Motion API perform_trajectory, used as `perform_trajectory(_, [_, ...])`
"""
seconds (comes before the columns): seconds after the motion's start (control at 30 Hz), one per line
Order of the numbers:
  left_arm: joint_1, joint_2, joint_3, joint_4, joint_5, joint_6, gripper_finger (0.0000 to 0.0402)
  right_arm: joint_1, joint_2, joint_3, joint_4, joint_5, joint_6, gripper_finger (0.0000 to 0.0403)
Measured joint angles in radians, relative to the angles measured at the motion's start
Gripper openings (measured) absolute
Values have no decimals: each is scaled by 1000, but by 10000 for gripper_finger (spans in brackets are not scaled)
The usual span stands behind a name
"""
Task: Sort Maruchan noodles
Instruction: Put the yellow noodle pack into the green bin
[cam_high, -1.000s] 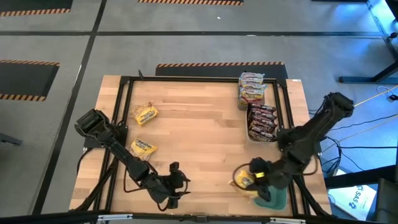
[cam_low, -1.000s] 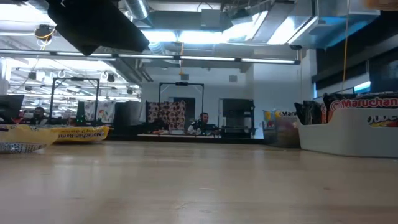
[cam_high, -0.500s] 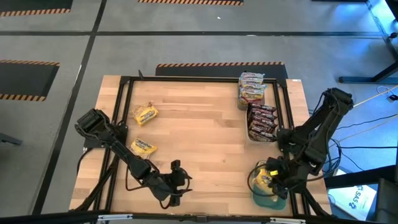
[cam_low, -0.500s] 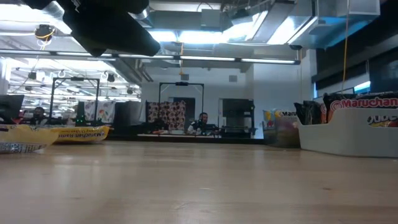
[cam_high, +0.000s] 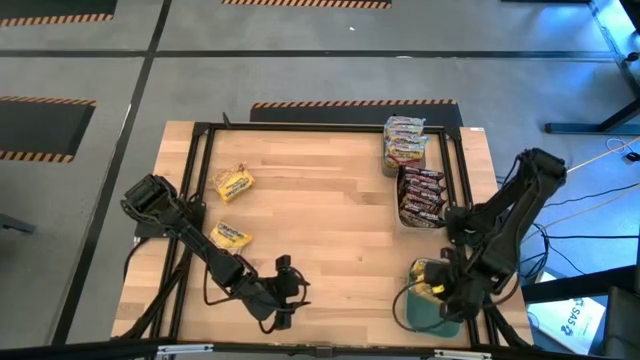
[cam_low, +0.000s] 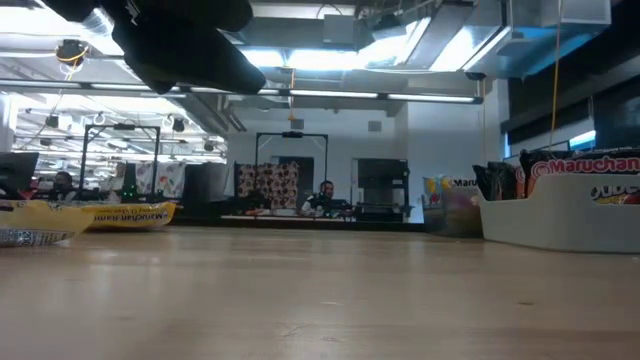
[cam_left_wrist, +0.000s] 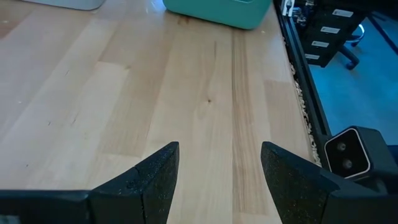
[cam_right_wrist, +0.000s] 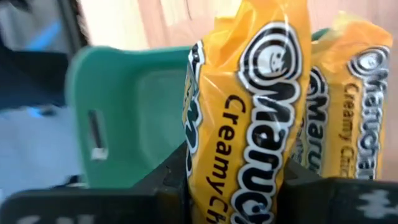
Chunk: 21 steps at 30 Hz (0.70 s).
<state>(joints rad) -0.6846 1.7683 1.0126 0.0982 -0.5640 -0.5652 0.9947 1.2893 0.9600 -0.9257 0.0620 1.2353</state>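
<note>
Right claw (cam_high: 436, 292) gripping yellow packet (cam_right_wrist: 249, 106).

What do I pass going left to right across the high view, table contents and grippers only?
Two loose yellow packets → open left gripper → silvery-pink packets → dark brown-red packets → right gripper, holding a yellow packet over the teal bin.

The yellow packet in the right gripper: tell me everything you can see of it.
The yellow packet is glossy crinkled plastic with black-and-white Maruchan lettering and "Creamy Ch" showing. It stands on end, pinched between the right gripper's dark fingers, over the teal bin at the table's near right corner. A second yellow packet sits close beside it.
</note>
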Motion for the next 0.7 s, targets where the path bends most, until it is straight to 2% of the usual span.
perform_trajectory(0.17, [7, 0, 0, 0, 0, 1, 222, 0, 93, 0, -29, 12, -69, 103])
perform_trajectory(0.47, [8, 0, 0, 0, 0, 0, 222, 0, 208, 0, -27, -2, -40, 114])
perform_trajectory(0.57, [4, 0, 0, 0, 6, -1, 222, 0, 226, 0, -35, -20, -9, 130])
perform_trajectory(0.7, [1, 0, 0, 0, 9, -1, 222, 0, 229, 0, -32, -39, 18, 173])
